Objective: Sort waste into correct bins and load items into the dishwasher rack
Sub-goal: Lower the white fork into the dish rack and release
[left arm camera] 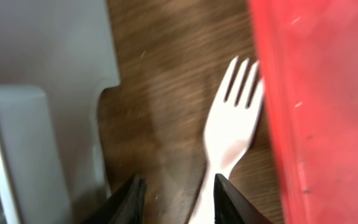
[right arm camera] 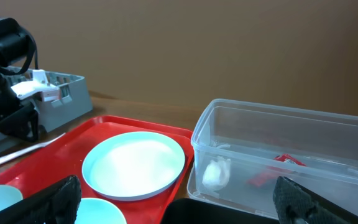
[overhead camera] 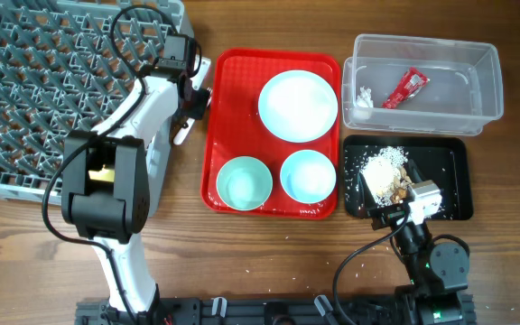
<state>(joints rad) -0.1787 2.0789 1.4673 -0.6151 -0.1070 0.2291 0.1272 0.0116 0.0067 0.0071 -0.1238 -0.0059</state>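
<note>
Left jaws low over the worktop (overhead camera: 269,248), in the gap between the grey rack (overhead camera: 52,90) and the red tray (overhead camera: 233,108). Parted, clamped on nothing. Between the two fingertips (left arm camera: 129,202), closer to the one on the tray side, the handle of the white fork (left arm camera: 232,134). Flat on the wood, tines pointing away, just beside the tray's rim. Cannot tell whether fingertip and handle touch.

On the red tray, all upright: pale-blue plate (overhead camera: 298,106), pale-green bowl (overhead camera: 244,182), pale-blue bowl (overhead camera: 308,174).

Right jaws spread wide and empty, high above the left half of the black tray (overhead camera: 450,185) and the crumbly leftovers (overhead camera: 386,170) heaped there.

In the clear tub (overhead camera: 459,90): red wrapper (overhead camera: 405,88) and, apart from it at the left end, white tissue scrap (overhead camera: 365,95).
</note>
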